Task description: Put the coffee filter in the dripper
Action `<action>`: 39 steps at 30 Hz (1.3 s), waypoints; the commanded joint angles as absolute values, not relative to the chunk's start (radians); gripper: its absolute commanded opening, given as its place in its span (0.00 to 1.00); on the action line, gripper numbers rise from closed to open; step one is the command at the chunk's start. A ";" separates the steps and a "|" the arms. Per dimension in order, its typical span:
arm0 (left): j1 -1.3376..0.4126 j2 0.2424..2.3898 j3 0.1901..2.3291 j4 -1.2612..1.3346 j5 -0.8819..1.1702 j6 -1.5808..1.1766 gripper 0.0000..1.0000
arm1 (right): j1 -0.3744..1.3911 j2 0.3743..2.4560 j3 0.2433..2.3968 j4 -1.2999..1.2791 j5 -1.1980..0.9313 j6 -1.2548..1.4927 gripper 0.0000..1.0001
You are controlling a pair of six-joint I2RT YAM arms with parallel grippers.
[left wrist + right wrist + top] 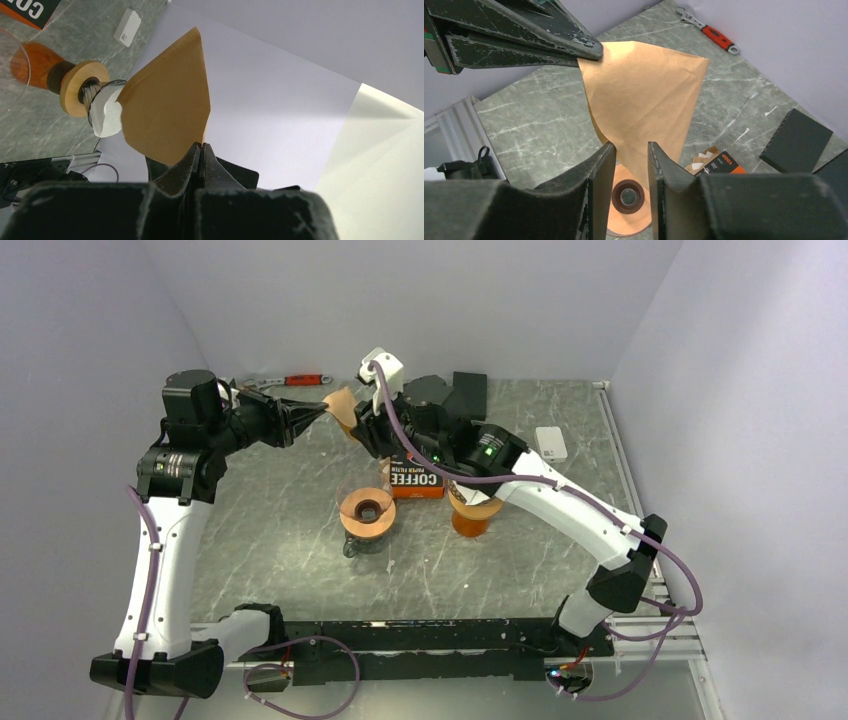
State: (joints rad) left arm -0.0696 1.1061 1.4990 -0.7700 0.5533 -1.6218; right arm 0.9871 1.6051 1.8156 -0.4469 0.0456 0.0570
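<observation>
Left fingers (192, 161) pinch a corner of the paper coffee filter (644, 95), held aloft at upper centre of the top view. Right fingers (600, 172) stand narrowly apart astride its lower edge, seemingly not gripping. The filter looks light, floppy and easily creased, so it is best pinched at an edge. The dripper (367, 512) waits on the bench (280, 540).

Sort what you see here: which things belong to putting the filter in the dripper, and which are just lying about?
In the job: coffee filter, held by the left gripper; dripper; right gripper, jaws open at the filter's lower edge.

Lying about: coffee box, red-handled wrench, black blocks, small white box, orange vessel.
</observation>
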 commanded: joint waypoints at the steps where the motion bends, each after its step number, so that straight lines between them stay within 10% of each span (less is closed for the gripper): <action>1: -0.074 1.083 1.496 -0.736 0.570 -1.641 0.00 | 1.021 1.555 1.796 -0.349 0.170 0.009 0.31; 20: -0.074 1.067 1.446 -0.698 0.561 -1.673 0.00 | 1.098 1.577 1.825 -0.364 0.329 -0.154 0.00; 27: -0.074 1.126 1.586 -0.891 0.471 -1.459 0.57 | 1.097 1.637 1.960 -0.514 0.222 -0.086 0.00; 32: -0.074 1.113 1.605 -0.913 0.391 -1.331 0.67 | 1.083 1.646 1.988 -0.594 0.149 0.022 0.00; 35: -0.074 1.089 1.582 -0.910 0.341 -1.262 0.98 | 1.051 1.634 1.977 -0.611 0.079 0.091 0.00; 39: -0.074 1.062 1.585 -0.914 0.295 -1.154 1.00 | 0.983 1.621 1.957 -0.636 -0.039 0.194 0.00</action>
